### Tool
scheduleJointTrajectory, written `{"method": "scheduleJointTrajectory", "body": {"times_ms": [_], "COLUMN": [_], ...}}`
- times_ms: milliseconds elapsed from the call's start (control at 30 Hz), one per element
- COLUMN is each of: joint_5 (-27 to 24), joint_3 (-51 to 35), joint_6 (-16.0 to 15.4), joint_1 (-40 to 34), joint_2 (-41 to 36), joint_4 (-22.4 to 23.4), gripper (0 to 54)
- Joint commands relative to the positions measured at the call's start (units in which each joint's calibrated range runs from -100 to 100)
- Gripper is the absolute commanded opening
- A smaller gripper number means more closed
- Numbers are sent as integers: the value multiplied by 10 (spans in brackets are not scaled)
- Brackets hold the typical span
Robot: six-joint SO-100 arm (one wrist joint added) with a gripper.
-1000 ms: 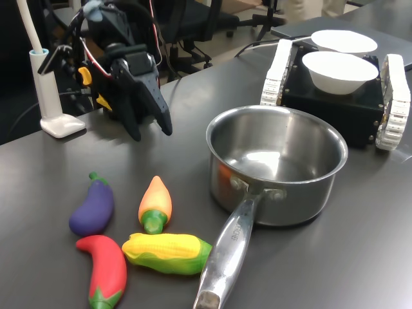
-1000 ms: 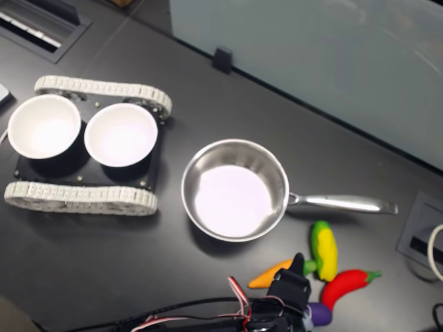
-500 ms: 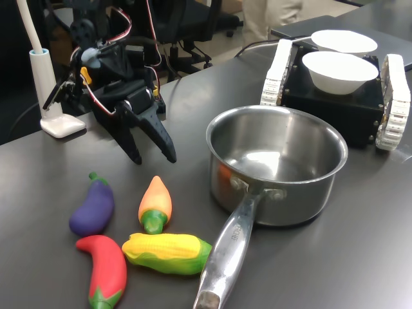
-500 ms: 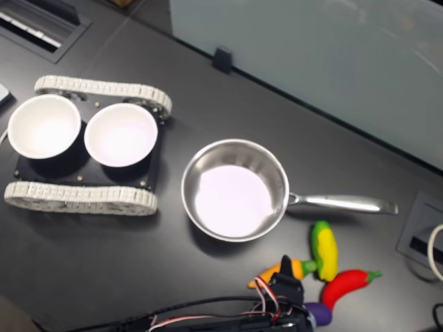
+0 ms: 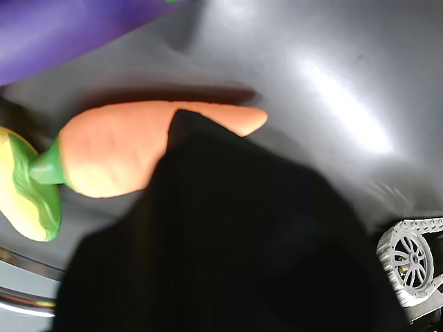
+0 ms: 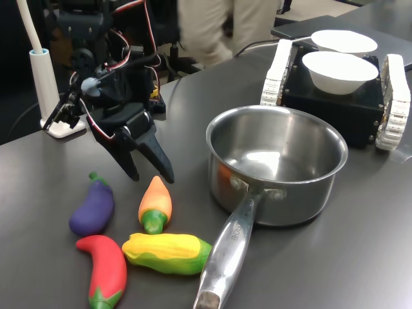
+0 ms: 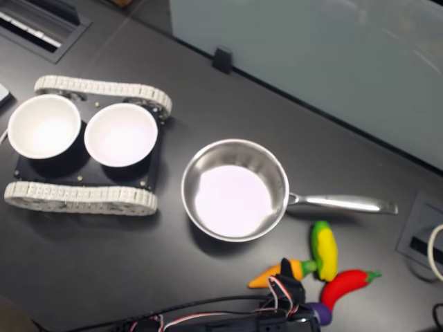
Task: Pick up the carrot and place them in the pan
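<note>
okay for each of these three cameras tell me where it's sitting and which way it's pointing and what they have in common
Wrist view: on the arm, close above the table, looking down at the carrot; a dark blurred finger of the gripper fills the foreground.
First exterior view: low at the table's edge, facing across the carrot and pan toward the arm; the gripper shows open above the carrot.
Second exterior view: overhead, looking straight down; the arm's gripper enters at the bottom edge.
Shared: all three show the carrot; both exterior views show the pan.

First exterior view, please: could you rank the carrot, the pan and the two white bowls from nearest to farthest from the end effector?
From the end effector:
1. Carrot, just below the fingertips.
2. Pan, toward the first exterior view's right.
3. White bowls, far upper right on the tracked base.
</note>
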Motion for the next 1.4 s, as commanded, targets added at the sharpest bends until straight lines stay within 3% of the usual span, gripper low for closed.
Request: {"method": "scheduleJointTrajectory", "body": {"times_ms": [0, 833, 1067, 1367], "joint_5": [4, -14, -18, -15], "joint_3": [-25, -22, 0, 26], "joint_6": [14, 56, 64, 65], "joint_1": [-17, -60, -60, -60], "joint_2": [-4, 66, 60, 44], "joint_4": [-28, -68, -88, -102], "gripper": [323, 280, 207, 50]}}
